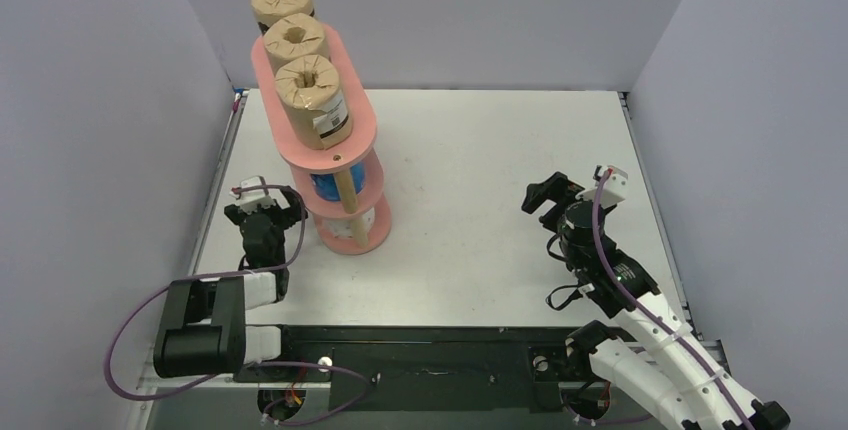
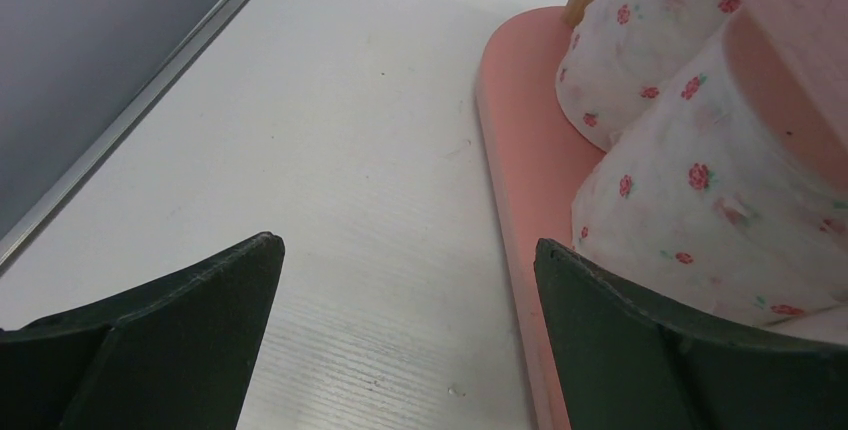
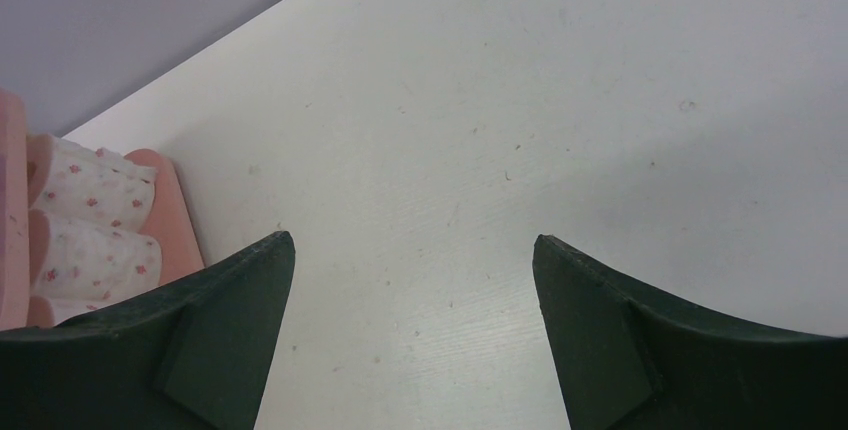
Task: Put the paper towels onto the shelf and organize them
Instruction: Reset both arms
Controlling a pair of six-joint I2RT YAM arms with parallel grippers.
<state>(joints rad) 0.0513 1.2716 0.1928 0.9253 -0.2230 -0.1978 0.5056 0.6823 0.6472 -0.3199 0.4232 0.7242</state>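
Left gripper: jaws apart, empty. Right gripper: jaws apart, empty. Shelf just right of left gripper, well left of right gripper; left arm nearer. Shelf long axis runs away from arms. On it: dotted rolls bottom tier, blue roll middle, brown rolls upright on top. No loose roll seen.

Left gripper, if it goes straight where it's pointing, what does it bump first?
Probably the shelf's bottom board, holding white pink-dotted rolls: the right-hand finger of the left gripper lines up with its edge. Between the fingers there is only bare table. Depth is unclear.
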